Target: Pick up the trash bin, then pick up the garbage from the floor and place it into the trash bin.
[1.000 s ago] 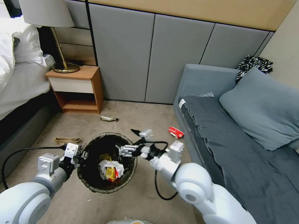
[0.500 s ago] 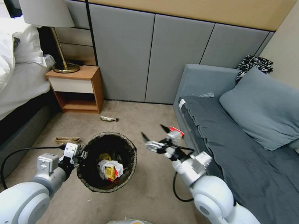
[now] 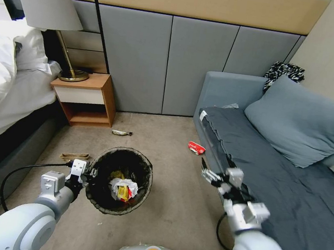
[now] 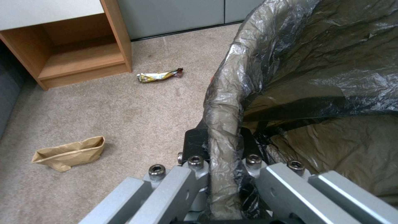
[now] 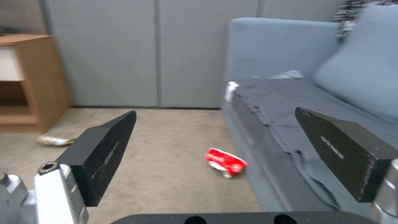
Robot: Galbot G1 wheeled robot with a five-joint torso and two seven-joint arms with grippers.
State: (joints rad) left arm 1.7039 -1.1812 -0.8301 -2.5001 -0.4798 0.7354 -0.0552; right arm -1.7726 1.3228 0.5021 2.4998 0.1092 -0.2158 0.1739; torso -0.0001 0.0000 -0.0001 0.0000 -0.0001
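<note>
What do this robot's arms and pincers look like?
Both arms have glossy white rounded shells with grey joint caps, boxy silver wrist blocks and looping black cables. The right pincer has black wedge-shaped fingers with faint lettering. The left pincer has silver-grey links with hex bolts.

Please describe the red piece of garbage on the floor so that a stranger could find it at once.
Start at the grey-blue sofa on the robot's right and look at the floor along its front edge. There lies a crumpled red-and-white packet, ahead of the open right pincer. It is the one red scrap; the other loose pieces are yellowish or brown.
</note>
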